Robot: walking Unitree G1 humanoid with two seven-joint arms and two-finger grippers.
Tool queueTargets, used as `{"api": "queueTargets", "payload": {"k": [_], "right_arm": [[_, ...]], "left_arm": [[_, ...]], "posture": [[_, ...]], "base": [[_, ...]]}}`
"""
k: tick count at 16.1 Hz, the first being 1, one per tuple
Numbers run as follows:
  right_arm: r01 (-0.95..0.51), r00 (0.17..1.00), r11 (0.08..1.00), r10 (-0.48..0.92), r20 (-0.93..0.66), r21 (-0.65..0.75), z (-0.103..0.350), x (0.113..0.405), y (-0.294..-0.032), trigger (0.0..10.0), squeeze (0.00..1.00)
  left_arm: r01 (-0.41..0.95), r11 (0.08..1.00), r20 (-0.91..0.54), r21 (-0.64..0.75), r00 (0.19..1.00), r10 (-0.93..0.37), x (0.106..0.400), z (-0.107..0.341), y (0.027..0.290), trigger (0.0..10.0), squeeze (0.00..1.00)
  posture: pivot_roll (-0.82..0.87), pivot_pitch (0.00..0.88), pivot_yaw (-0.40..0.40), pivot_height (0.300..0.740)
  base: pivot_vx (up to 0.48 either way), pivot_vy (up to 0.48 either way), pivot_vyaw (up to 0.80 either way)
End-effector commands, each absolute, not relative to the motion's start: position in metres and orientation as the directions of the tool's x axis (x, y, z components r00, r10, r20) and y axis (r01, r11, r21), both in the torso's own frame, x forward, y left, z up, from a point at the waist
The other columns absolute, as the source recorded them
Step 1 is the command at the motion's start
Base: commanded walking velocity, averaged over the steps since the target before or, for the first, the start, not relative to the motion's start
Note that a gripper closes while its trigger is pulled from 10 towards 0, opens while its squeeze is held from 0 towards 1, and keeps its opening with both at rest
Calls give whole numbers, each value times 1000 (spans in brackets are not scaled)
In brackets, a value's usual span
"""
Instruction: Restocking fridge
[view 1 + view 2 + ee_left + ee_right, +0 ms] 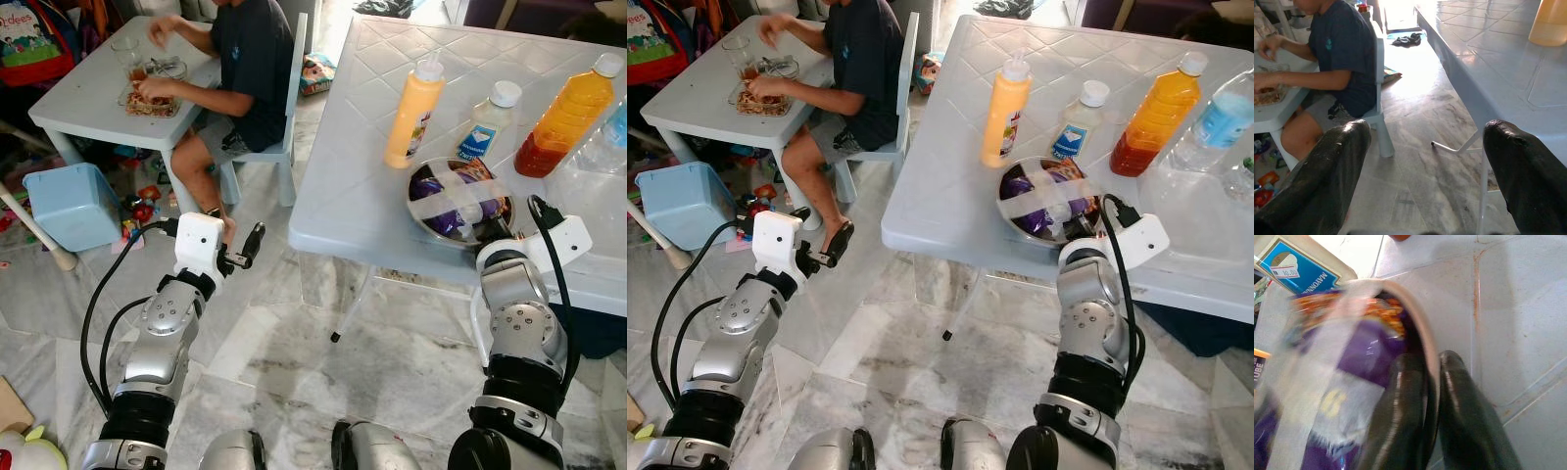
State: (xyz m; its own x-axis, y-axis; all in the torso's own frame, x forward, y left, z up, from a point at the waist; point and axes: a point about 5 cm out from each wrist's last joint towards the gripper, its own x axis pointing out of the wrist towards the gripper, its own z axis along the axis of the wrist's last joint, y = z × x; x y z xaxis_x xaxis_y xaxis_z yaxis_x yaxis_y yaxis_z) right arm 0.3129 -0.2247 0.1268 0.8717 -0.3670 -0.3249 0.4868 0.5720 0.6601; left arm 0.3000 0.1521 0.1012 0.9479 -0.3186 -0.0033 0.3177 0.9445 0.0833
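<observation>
Left gripper [257, 238], lower left of the head view: fingers spread wide, holding nothing, hanging over the marble floor [294, 362] short of the worktop [362, 186]. Idle.

Right gripper [1425, 396], lower right: fingers pressed together on the rim of the bowl [460, 201], one finger inside, one outside the wall per the wrist view. The bowl sits on the worktop just back from the near edge, lower right of centre, taped across the top with purple packets inside.

Behind it, in a row toward the upper right: yellow squeeze bottle [414, 113], mayonnaise bottle [488, 121], orange juice bottle [568, 116], clear water bottle [609, 137].

Upper left: a person [240, 69] seated at a small white table [88, 93], eating; blue bin [73, 204] on the floor nearby.

Risks, as I read it:
- Rim pinch on one side only, so the bowl likely tips on lift; the tape may hold the contents, may not.
- Thin slick wall, could slip out.
- Swinging back could clip the bottles.
- Person close to the left arm.
</observation>
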Motion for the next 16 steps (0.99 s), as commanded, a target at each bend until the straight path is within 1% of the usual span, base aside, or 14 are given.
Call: {"api": "queueTargets", "payload": {"k": [1, 5, 7, 8, 9, 10, 13, 14, 15, 16], "right_arm": [[518, 855, 547, -361, -373, 658, 118, 311, -225, 0, 0], [527, 849, 522, -359, -387, 671, 117, 311, -226, 0, 0], [519, 855, 530, -348, -386, 671, 118, 312, -224, 0, 0], [501, 866, 546, -331, -376, 672, 120, 314, -222, 0, 0], [479, 878, 568, -313, -363, 669, 122, 315, -219, 0, 0], [454, 891, 581, -299, -342, 676, 128, 317, -215, 0, 0], [425, 905, 605, -287, -314, 673, 137, 316, -208, 0, 0], [401, 916, 649, -265, -301, 647, 135, 312, -202, 0, 0], [397, 917, 657, -260, -301, 640, 134, 311, -201, 0, 0], [383, 922, 686, -237, -307, 619, 127, 307, -195, 0, 0]], "left_arm": [[321, 941, 3, 103, 946, -323, 301, 105, 152, 10000, 0], [319, 942, 2, 105, 947, -321, 301, 105, 153, 10000, 0], [316, 943, 1, 109, 948, -318, 302, 105, 155, 10000, 0], [309, 944, 4, 115, 950, -312, 304, 107, 156, 10000, 0], [297, 947, 9, 123, 954, -300, 305, 109, 157, 10000, 0], [262, 954, 7, 144, 964, -266, 306, 113, 162, 10000, 0], [214, 962, -10, 170, 976, -216, 302, 112, 169, 10000, 0], [196, 965, -9, 175, 980, -198, 299, 113, 174, 10000, 0], [192, 966, -10, 174, 981, -194, 299, 112, 175, 10000, 0], [180, 968, -20, 173, 984, -179, 298, 109, 177, 10000, 0]], "posture": [[-80, 103, 5, 740], [-78, 103, 6, 740], [-72, 105, 6, 740], [-68, 118, 5, 740], [-61, 110, 3, 740], [-59, 121, 0, 740], [-22, 121, 3, 740], [-30, 127, -6, 740], [-30, 123, -12, 740], [-32, 122, -14, 740]], "base": [[0, 0, 0], [0, 0, 0], [0, 0, 0], [0, 0, 0], [0, 0, 0], [0, 0, 0], [0, 0, 0], [0, 0, 0], [0, 0, 0], [0, 0, 0]]}}
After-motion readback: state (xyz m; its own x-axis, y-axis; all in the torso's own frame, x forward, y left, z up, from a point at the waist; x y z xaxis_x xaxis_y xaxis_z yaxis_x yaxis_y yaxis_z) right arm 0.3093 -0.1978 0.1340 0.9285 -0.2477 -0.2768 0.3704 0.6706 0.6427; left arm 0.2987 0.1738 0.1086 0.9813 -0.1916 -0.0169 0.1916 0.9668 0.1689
